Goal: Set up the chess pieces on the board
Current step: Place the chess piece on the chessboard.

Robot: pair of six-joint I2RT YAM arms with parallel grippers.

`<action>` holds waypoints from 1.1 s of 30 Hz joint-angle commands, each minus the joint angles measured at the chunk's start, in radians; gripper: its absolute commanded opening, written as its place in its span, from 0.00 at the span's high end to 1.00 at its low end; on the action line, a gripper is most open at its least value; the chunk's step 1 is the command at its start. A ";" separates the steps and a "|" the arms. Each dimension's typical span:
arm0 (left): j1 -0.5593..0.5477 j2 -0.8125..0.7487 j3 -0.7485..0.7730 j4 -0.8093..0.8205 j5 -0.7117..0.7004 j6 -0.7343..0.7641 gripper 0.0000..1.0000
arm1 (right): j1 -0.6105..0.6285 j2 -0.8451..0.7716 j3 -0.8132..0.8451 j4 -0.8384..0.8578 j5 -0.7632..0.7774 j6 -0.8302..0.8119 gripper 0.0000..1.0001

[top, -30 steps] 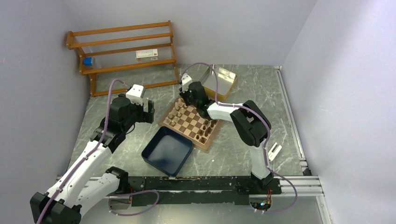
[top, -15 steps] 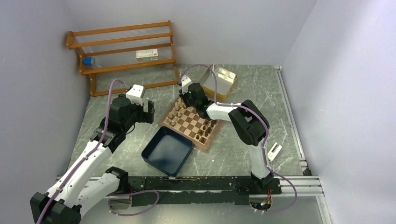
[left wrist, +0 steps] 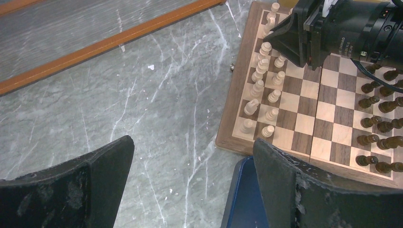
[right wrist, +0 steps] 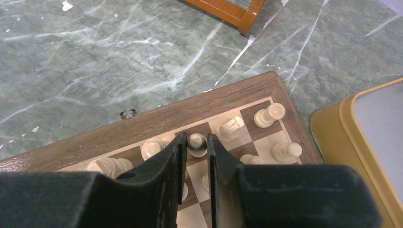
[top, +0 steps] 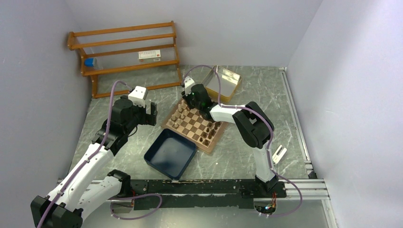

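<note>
While beside the board (top: 194, 123), navy tray (top: 169, 153) and tin (top: 227, 81), contents unclear.

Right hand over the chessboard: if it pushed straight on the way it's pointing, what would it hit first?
Probably the board itself: a light piece stands between the right hand's fingers, so the tips would land on squares beside it. Depth is unclear.

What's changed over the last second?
The right gripper edged slightly left at the board's far corner, then stopped. Its jaws now flank a light piece standing on the back row; whether they grip it is unclear. The left gripper, open, the board and the tray stayed put.
</note>
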 commanded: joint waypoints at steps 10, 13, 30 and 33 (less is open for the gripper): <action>0.006 -0.004 0.021 -0.006 0.017 0.011 0.00 | 0.005 0.011 0.032 0.007 -0.013 0.027 0.77; 0.006 -0.006 0.021 -0.006 0.017 0.012 0.00 | 0.006 0.008 0.032 0.005 -0.005 0.031 0.76; 0.006 -0.003 0.021 -0.011 0.020 0.007 0.00 | 0.004 -0.062 0.116 -0.141 0.048 0.060 0.65; 0.006 0.003 0.025 -0.012 0.020 -0.005 0.00 | 0.006 -0.104 0.121 -0.176 0.057 0.073 0.61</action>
